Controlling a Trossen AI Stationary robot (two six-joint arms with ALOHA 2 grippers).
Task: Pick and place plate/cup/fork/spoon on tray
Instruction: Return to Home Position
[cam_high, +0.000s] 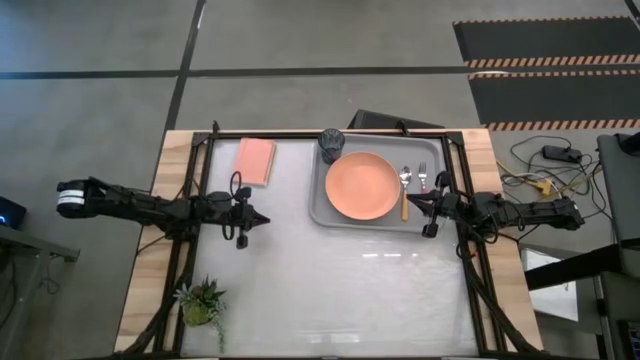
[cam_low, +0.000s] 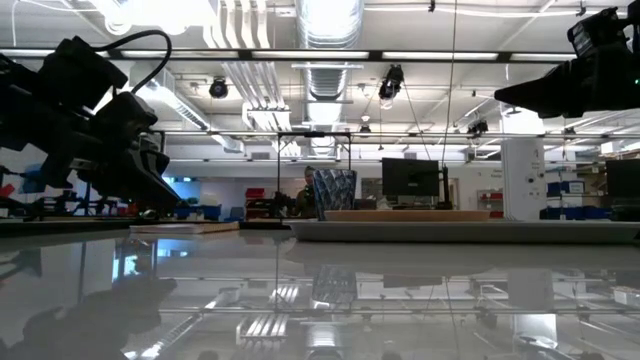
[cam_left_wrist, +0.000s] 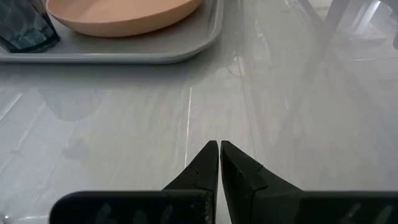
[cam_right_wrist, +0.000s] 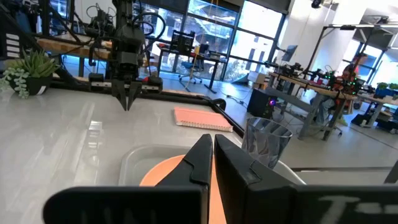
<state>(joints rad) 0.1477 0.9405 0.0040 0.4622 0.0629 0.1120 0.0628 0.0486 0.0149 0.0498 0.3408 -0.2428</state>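
The light-grey tray (cam_high: 330, 212) lies at the table's far right. On it rest the salmon-orange plate (cam_high: 361, 187), the dark cup (cam_high: 332, 145) at its far left corner, the spoon (cam_high: 405, 190) and the fork (cam_high: 423, 178) right of the plate. The plate (cam_left_wrist: 118, 15), cup (cam_left_wrist: 25, 28) and tray (cam_left_wrist: 155, 53) also show in the left wrist view. My left gripper (cam_high: 262, 220) is shut and empty above the table's middle left. My right gripper (cam_high: 412, 202) is shut and empty above the tray's right edge, near the spoon handle.
A flat pink pad (cam_high: 255, 161) lies on the table left of the tray. A small potted plant (cam_high: 203, 302) stands at the near left corner. Bare table surface spans the middle and near side.
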